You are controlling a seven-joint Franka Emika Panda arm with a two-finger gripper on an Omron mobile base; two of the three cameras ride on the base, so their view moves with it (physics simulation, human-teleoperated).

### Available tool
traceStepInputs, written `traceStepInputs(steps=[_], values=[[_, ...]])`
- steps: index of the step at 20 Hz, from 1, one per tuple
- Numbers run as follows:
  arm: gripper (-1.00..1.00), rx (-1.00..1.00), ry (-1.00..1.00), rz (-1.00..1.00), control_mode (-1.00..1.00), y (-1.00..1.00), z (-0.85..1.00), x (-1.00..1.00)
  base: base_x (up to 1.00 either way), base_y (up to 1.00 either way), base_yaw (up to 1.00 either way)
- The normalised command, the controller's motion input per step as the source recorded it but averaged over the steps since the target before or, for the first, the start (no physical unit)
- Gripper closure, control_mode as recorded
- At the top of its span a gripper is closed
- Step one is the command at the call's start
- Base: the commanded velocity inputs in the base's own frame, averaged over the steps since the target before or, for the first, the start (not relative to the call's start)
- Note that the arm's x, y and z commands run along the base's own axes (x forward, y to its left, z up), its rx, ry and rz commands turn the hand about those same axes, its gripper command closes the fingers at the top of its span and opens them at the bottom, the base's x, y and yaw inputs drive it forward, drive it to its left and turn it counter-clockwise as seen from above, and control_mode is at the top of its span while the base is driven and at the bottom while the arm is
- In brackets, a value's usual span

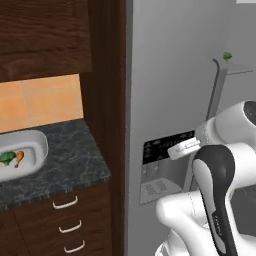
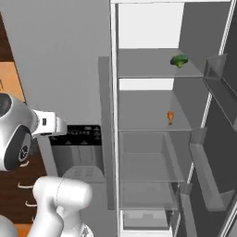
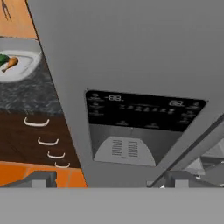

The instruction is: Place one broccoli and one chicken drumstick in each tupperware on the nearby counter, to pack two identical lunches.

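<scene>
One white-grey tupperware [image 1: 31, 156] rests on the dark speckled counter [image 1: 70, 160] at the left and holds a green broccoli [image 1: 6, 158] and an orange chicken drumstick [image 1: 19, 158]. In the hand view that tupperware [image 3: 24, 69] lies at the upper left with the broccoli [image 3: 3, 60] and drumstick [image 3: 10, 63] inside. A second broccoli [image 2: 179, 60] lies on the open fridge's upper shelf, and a second drumstick [image 2: 170, 116] on the shelf below. My gripper [image 3: 109, 181] is open and empty, facing the fridge door's dispenser panel [image 3: 142, 111]. The other tupperware is out of view.
The grey fridge door [image 1: 165, 100] with its black dispenser panel [image 1: 167, 147] stands between the counter and the open fridge compartment [image 2: 152, 139]. Door bins [image 2: 215, 69] hang at the right. Brown drawers [image 1: 65, 220] with silver handles sit under the counter.
</scene>
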Motion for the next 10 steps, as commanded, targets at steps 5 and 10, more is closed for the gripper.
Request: traceStepInputs(steps=[5,10], values=[[-1.0,0.0,0.0,0.0,1.0,0.0,0.0,0.0,0.31,-0.52,-0.03],[-1.0,0.0,0.0,0.0,1.0,0.0,0.0,0.0,0.37,-0.44,0.0]])
